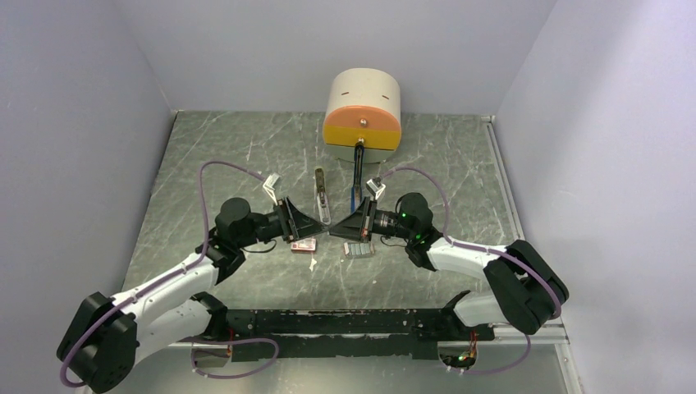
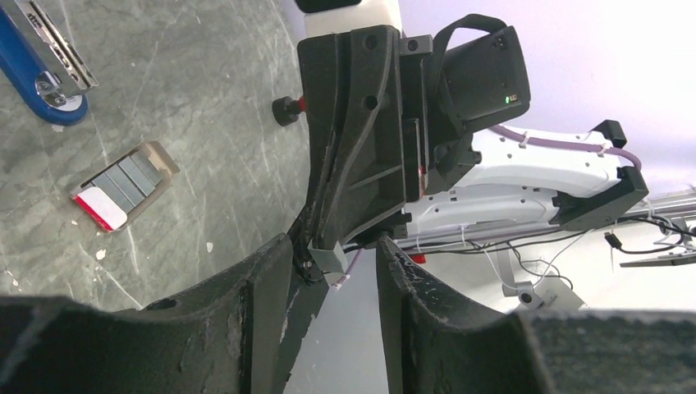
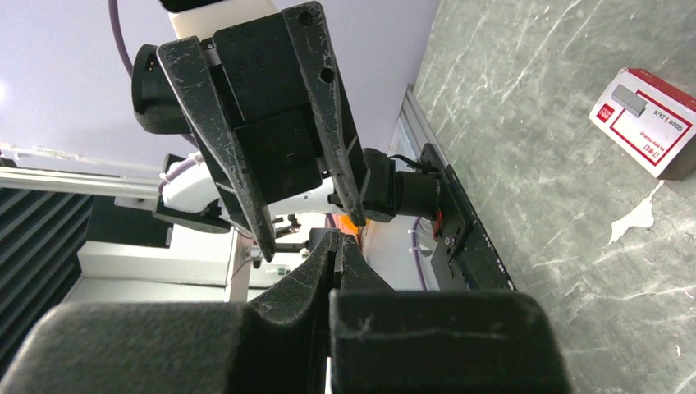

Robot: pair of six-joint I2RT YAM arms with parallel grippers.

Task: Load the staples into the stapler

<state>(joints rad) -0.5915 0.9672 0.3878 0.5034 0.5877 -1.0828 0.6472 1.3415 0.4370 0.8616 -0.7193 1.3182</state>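
Staples pinched in right claw; left claw wide around them. Close left squarely on the flats before right lets go.

Small grey staples held aloft; blue stapler lies open.

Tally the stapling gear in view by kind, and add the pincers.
Staplers: 2
Red-and-white box: 1
Open tray of staples: 1
Staple strip, pinched in the right pincer: 1
Pincers: 2, the left pincer open, the right one shut
Total: 7
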